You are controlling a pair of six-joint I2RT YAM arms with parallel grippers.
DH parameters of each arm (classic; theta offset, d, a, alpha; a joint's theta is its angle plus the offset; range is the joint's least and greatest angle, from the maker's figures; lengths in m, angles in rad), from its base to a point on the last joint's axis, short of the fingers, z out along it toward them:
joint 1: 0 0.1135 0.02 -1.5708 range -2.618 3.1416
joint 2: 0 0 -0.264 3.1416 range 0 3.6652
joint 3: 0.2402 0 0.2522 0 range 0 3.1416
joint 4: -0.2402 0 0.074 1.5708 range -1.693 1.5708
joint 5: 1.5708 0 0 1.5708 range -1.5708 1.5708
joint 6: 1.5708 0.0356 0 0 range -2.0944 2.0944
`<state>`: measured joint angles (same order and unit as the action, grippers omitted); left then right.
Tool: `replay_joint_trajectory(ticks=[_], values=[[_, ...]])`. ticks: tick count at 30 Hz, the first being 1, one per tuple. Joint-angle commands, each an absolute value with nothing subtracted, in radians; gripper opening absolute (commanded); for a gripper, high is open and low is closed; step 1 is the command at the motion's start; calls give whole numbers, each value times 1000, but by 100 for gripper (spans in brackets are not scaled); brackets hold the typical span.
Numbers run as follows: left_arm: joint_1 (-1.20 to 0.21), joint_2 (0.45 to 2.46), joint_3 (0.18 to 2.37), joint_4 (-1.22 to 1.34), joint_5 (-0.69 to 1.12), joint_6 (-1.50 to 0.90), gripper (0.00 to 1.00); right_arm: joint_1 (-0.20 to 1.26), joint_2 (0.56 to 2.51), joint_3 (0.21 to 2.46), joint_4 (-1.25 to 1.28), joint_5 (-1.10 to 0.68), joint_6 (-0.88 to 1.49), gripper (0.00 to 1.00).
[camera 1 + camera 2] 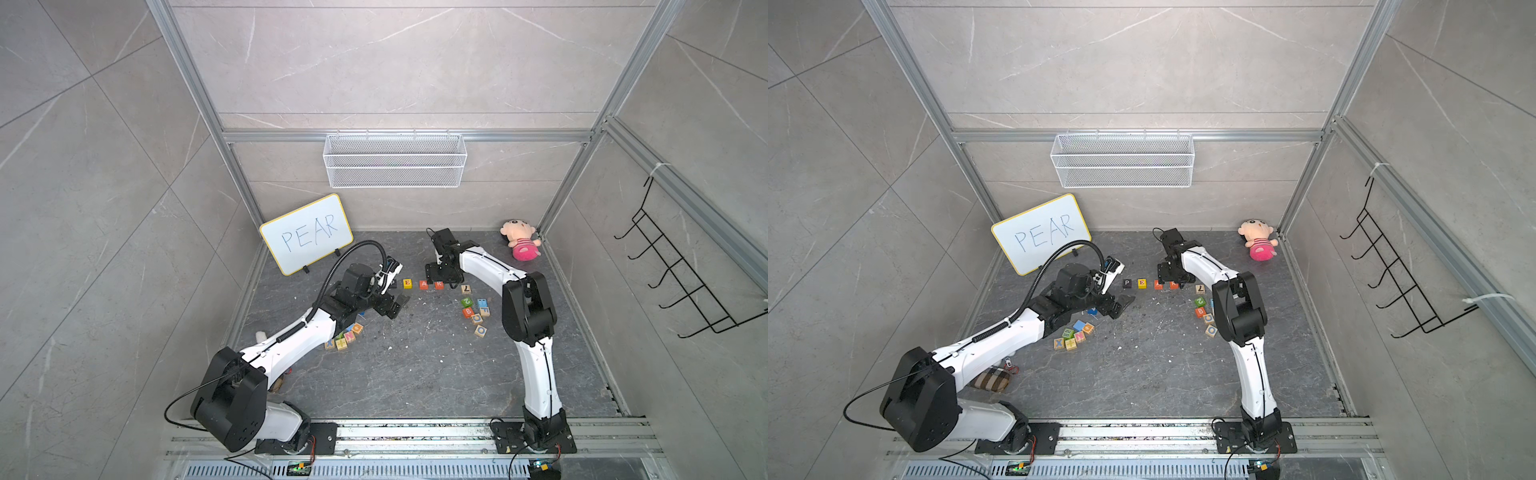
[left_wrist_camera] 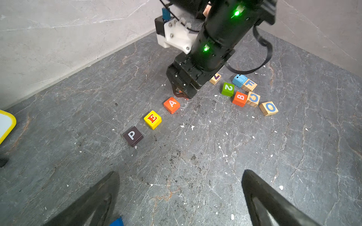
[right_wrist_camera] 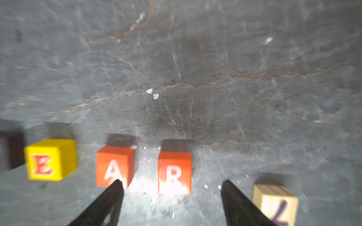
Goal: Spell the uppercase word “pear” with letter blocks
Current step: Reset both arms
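Block R [image 3: 174,172] seems light, rigid, slick: pinch flat sides. Right gripper [image 3: 172,183] parted above it, empty; left gripper [image 2: 180,172] wide, empty.

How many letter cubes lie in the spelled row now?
4: from the robot's left, black P cube, yellow E cube, orange A cube, orange-red R cube. None seems hidden.

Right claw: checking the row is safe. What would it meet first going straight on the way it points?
Most likely the R block, lying straight ahead of the open right claw; blur leaves depth uncertain.
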<state>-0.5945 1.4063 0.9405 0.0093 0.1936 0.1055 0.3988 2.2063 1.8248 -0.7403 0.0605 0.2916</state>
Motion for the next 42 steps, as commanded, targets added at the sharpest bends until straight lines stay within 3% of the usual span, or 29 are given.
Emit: replay_joint_trajectory(ticks=[1, 9, 21, 26, 31, 35, 39, 42], values=[[-580, 1434, 976, 74, 222, 81, 100, 397, 2111, 1790, -745, 32, 288, 85], [-553, 1424, 970, 108, 178, 55, 100, 397, 1890, 1602, -671, 66, 272, 87], [-509, 1138, 847, 56, 120, 18, 100, 399, 1403, 1129, -396, 191, 161, 89], [-509, 938, 700, 48, -80, 22, 100, 400, 1168, 897, -241, 335, 116, 95], [-508, 729, 458, 166, -521, 47, 100, 401, 1030, 667, -55, 452, 47, 98], [-487, 632, 302, 245, -763, 58, 100, 401, 983, 464, 195, 471, -10, 98], [-351, 639, 170, 387, -767, 64, 100, 399, 1032, 368, 376, 582, -31, 98], [-188, 697, 127, 433, -649, -23, 100, 392, 1114, 299, 552, 635, -65, 98]])
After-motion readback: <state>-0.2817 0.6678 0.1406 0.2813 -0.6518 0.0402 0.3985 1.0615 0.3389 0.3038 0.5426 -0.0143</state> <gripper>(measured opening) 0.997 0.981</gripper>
